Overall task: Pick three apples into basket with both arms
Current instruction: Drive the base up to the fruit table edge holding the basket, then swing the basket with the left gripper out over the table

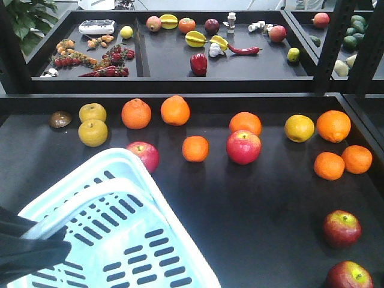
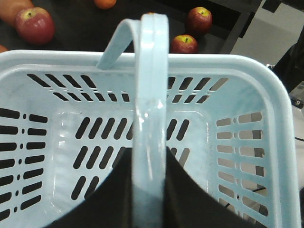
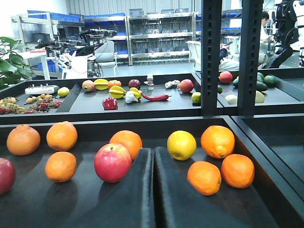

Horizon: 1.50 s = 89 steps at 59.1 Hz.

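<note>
Gripping the basket (image 2: 273,102) by its handle (image 2: 151,71) in my left hand (image 2: 151,164) — best held level; my right hand (image 3: 153,159), shut and empty, must open before reaching the dark apples (image 2: 198,19) beyond my left hand.

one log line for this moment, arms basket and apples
left gripper: jaws shut on handle of basket | right gripper: jaws shut, empty | basket: empty | apples: on table, none in basket

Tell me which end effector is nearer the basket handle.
Left. The left end effector has its fingers on both sides of the basket handle, closed on it. The right end effector is shut over the fruit tray; no basket shows in its view.
</note>
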{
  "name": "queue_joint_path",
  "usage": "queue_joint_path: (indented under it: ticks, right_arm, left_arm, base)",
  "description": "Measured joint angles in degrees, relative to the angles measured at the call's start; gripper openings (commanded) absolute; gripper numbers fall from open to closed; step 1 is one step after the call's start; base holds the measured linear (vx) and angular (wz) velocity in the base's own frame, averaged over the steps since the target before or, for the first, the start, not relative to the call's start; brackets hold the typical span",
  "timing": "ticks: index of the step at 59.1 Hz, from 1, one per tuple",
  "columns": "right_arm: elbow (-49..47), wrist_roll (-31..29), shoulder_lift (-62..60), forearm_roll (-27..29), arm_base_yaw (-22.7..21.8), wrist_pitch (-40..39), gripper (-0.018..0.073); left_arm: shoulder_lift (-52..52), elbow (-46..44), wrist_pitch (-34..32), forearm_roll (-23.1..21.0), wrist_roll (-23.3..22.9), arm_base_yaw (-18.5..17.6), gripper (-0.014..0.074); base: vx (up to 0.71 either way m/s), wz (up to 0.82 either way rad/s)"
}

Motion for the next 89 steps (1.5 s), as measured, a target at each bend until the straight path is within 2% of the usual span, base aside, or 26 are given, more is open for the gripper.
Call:
queue_joint_path:
  ticks: [41,59,76,89]
  right_arm:
    - [0.0,0.0,0.0,0.0,0.0,0.0,-0.0005]
    - [0.0,0.0,0.0,0.0,0.0,0.0,-0.0005]
    - [0.0,0.0,0.0,0.0,0.0,0.0,-0.0005]
    - [0.0,0.0,0.0,0.0,0.0,0.0,-0.0005]
  left_arm:
    - [0.0,0.0,-3.25,-0.3,0.0,0.0,-0.0006]
    - [0.0,0.0,-8.24,-0.32,0.0,0.0,-0.0006]
    - [0.0,0.0,-8.77,-0.36,0.0,0.0,-0.0006]
    - [0.64,0.0,-14.13,-0.67,0.0,0.0,-0.0006]
  base:
    - [0.0,0.0]
    - [0.0,0.0]
    - [0.0,0.0]
    - [0.0,0.0]
